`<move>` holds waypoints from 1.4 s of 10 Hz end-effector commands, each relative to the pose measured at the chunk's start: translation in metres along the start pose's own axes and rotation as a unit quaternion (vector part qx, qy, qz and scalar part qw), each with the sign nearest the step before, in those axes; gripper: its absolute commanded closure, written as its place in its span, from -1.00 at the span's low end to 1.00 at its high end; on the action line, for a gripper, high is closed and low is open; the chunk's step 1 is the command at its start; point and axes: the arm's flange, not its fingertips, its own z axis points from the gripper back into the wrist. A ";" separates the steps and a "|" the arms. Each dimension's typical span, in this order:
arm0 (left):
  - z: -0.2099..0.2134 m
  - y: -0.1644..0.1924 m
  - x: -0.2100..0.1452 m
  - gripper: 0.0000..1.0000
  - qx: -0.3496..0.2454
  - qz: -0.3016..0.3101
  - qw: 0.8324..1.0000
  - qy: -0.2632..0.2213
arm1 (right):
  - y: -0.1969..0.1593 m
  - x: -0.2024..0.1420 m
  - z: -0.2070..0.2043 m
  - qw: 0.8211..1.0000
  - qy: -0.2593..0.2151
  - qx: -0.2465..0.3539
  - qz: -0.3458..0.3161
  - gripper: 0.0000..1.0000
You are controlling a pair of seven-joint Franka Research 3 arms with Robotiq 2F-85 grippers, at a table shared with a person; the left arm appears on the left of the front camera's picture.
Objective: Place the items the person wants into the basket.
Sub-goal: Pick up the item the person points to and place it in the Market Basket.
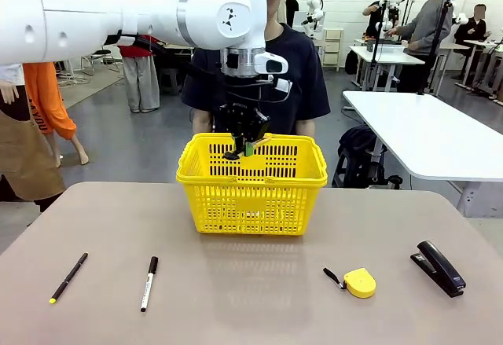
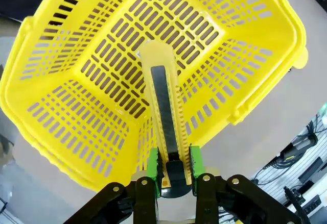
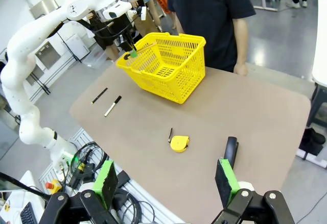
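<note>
Left hand [image 1: 245, 144]: clenched on the knife [image 2: 164, 101]. The green pads [image 2: 152, 164] are pressed against both sides of its near end. In the left wrist view the knife is seen at centre frame, running up from the pads with its black slider toward the camera. The open basket [image 2: 76, 91] is spread out behind it. Whether the knife's far tip touches the basket cannot be told.

Left arm: brought in from the upper left of the front view and stretched across to centre frame. The wrist is turned down, so the hand is hung at the basket's near rim, over the opening. The knife is seen tilted there, about level with the rim.

Right hand [image 3: 166, 178]: released, fingers spread wide, nothing held between them. It is seen at the bottom edge of the right wrist view, raised high off the counter [image 1: 251, 313] and well apart from every item.

Basket: centre of the front view, set upright on the counter. The person [image 1: 306, 86] is stood directly behind it, at upper centre.

Laid on the counter, front view:
- pen [image 1: 69, 277], lower left
- marker [image 1: 149, 282], just right of the pen
- tape measure [image 1: 357, 282], lower right
- stapler [image 1: 440, 266], far right

All four are kept apart from one another and from the basket.
</note>
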 end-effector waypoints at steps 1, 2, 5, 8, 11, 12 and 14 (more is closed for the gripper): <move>0.000 0.002 -0.005 0.43 0.000 0.004 1.000 0.000 | -0.001 0.001 -0.002 1.000 -0.006 0.010 0.007 -1.00; 0.000 0.002 -0.005 0.43 0.000 0.004 1.000 0.000 | -0.001 0.001 -0.002 1.000 -0.006 0.010 0.007 -1.00; -0.016 0.001 0.002 0.43 0.015 -0.010 1.000 0.003 | -0.001 0.001 -0.002 1.000 -0.006 0.010 0.007 -1.00; -0.035 0.015 0.013 0.43 0.025 -0.106 0.994 -0.006 | -0.001 0.001 -0.002 1.000 -0.006 0.010 0.007 -1.00; -0.047 0.023 0.009 0.43 0.044 -0.187 0.981 -0.007 | -0.001 0.001 -0.002 1.000 -0.006 0.010 0.007 -1.00; -0.058 0.029 0.011 0.43 0.035 -0.190 0.981 0.000 | -0.001 0.001 -0.002 1.000 -0.006 0.010 0.007 -1.00; -0.076 0.035 0.015 0.43 0.013 -0.189 0.982 0.017 | -0.001 0.001 -0.002 1.000 -0.006 0.010 0.007 -1.00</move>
